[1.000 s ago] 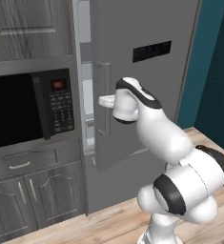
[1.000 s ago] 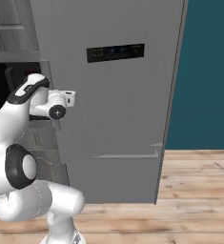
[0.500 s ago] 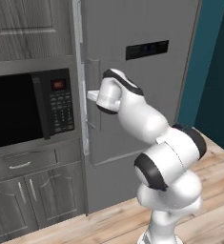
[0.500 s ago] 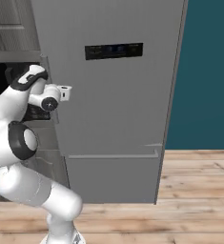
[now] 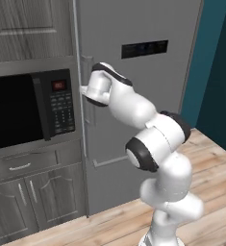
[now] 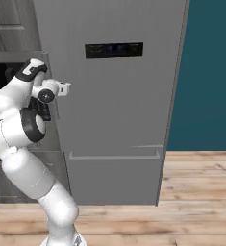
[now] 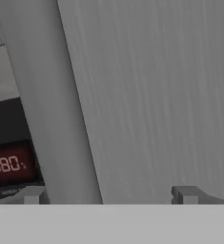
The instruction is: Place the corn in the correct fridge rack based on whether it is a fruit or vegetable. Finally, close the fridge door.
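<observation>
The pincer (image 7: 108, 195) stands wide and holds nothing, its tips close against the fridge door (image 5: 133, 91), which is still slightly ajar. The door's vertical handle (image 5: 88, 91) is just beside it, the microwave (image 5: 30, 108) further off on that side.

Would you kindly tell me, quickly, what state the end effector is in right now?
End effector: open, holding nothing, its fingertips spread wide in front of the fridge door.
</observation>
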You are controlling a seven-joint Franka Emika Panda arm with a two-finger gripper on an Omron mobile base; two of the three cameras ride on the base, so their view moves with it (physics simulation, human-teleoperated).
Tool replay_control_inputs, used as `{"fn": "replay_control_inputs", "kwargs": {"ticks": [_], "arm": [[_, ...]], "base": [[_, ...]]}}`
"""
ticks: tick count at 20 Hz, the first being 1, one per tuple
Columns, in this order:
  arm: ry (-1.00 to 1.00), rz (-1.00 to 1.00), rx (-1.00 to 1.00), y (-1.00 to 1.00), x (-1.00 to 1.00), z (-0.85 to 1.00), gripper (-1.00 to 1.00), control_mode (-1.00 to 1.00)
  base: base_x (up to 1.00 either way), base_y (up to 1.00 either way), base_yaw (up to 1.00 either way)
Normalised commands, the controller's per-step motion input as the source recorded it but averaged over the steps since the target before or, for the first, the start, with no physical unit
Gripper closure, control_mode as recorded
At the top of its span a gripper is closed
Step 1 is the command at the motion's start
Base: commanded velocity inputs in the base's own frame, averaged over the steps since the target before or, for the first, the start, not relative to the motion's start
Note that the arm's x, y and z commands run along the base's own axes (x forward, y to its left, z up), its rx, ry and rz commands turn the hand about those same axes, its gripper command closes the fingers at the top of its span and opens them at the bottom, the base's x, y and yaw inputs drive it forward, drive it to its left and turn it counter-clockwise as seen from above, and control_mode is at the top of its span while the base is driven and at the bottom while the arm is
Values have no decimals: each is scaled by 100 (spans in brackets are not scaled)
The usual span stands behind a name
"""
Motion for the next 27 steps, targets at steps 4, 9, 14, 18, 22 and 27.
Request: {"fn": "replay_control_inputs", "kwargs": {"ticks": [4, 9, 14, 18, 22, 27], "arm": [[8, -5, 0, 3, 52, 0, -100, -100], [9, -4, 0, 0, 56, 0, -100, -100], [8, -4, 0, 0, 49, 0, -100, -100], [11, -3, 0, 0, 51, 0, -100, -100], [3, 0, 0, 0, 2, 2, -100, -100], [0, 0, 0, 0, 0, 0, -100, -100]], "base": [[0, 0, 0], [0, 0, 0], [0, 0, 0], [0, 0, 0], [0, 0, 0], [0, 0, 0]]}}
